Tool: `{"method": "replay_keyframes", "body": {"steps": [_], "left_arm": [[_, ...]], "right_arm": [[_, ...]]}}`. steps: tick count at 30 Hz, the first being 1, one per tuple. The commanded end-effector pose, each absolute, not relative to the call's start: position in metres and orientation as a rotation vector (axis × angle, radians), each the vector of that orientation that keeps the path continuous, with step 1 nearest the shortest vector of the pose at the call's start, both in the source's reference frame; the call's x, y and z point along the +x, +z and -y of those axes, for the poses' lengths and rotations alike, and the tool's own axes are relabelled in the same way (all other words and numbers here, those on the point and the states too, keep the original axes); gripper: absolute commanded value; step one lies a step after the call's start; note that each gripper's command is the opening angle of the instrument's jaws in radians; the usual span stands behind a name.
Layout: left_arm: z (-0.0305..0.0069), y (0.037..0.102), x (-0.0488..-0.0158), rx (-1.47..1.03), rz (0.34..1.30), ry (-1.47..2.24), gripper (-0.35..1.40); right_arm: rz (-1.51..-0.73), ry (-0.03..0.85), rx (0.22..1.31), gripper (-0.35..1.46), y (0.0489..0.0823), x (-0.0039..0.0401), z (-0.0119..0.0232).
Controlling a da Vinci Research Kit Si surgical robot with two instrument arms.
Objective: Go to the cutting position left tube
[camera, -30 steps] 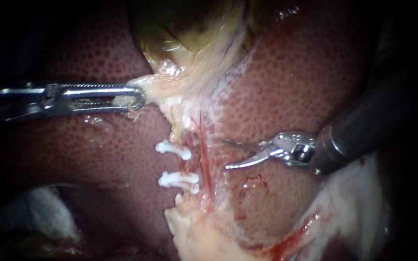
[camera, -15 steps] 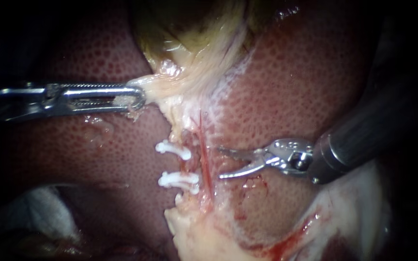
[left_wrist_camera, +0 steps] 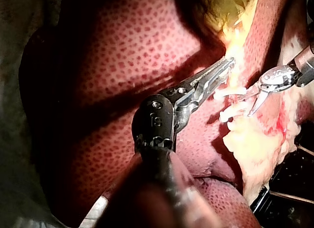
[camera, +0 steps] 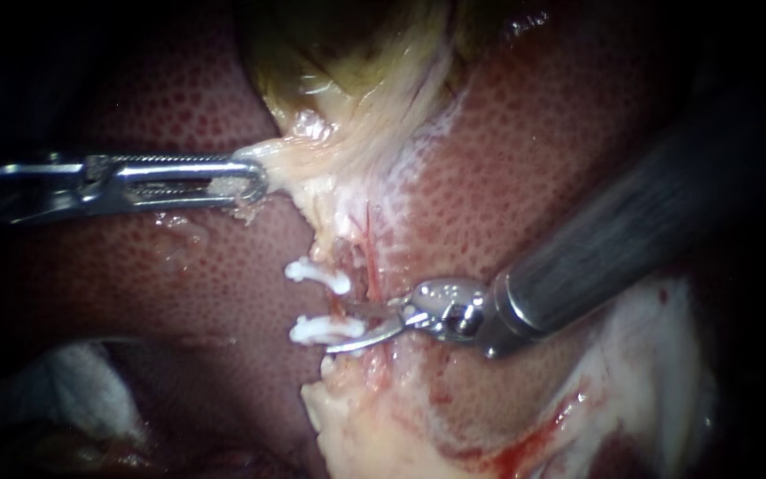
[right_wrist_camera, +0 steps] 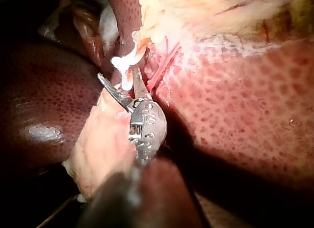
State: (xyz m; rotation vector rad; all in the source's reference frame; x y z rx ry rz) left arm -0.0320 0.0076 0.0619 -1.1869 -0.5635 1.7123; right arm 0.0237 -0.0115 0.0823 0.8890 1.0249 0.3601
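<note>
Blades on my right instrument (camera: 343, 326), apart, slid toward nine o'clock, reaching the left tube (camera: 338, 305) by its lower clip (camera: 321, 330); left instrument (camera: 254, 182) clamps the gallbladder (camera: 356, 124).

Left instrument (left_wrist_camera: 225, 67): shaft a close-up blur. Right instrument (camera: 352, 325): shaft cut off at the upper right edge.
</note>
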Motion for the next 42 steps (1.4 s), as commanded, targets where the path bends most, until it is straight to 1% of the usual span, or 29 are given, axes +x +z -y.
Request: {"method": "replay_keyframes", "body": {"steps": [1,22,30,42], "left_arm": [[-0.0076,0.0618,-0.032,-1.187,0.563,1.712,-0.35],[-0.0074,0.0621,-0.0323,-1.184,0.561,1.715,-0.35],[-0.0073,0.0622,-0.0324,-1.182,0.56,1.718,-0.35],[-0.0073,0.0622,-0.0324,-1.182,0.559,1.718,-0.35]], "right_arm": [[-1.025,0.362,0.888,1.43,0.0824,0.0238,0.0114],[-1.05,0.379,0.891,1.43,0.083,0.0275,0.0107],[-1.052,0.388,0.871,1.43,0.0832,0.0282,0.0104],[-1.052,0.389,0.871,1.43,0.0832,0.0285,0.0104]]}}
